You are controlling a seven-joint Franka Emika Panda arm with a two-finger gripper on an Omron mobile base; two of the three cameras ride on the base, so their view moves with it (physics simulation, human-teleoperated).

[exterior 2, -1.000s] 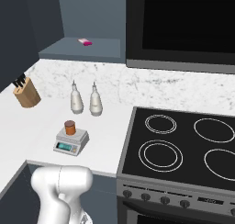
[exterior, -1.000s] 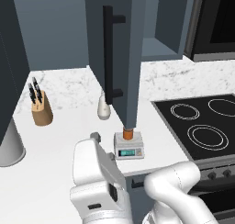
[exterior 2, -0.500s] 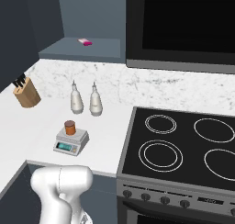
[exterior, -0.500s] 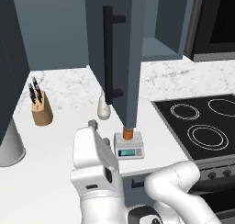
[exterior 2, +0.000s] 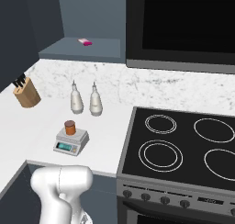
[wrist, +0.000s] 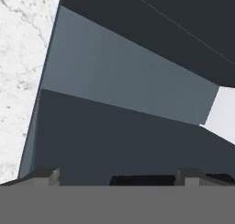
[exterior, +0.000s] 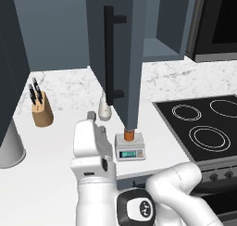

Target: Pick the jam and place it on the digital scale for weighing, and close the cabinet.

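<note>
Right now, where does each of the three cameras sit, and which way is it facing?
Left base view: behind the arm's left, looking down over the counter at the open cabinet door, the jam on the digital scale; white arm in front.
Right base view: behind its right, facing the stove and counter; arm's shoulder at lower left.
Hand view: on the hand, facing slate-blue cabinet panels; gripper with jaws apart, empty.
Both base views share jam, scale, knife block.

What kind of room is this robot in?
It looks like a kitchen, a computer-drawn one. There's a black stove top with ring burners, a knife block on the white marble counter, and a little digital scale with a jam jar sitting on it.
</note>
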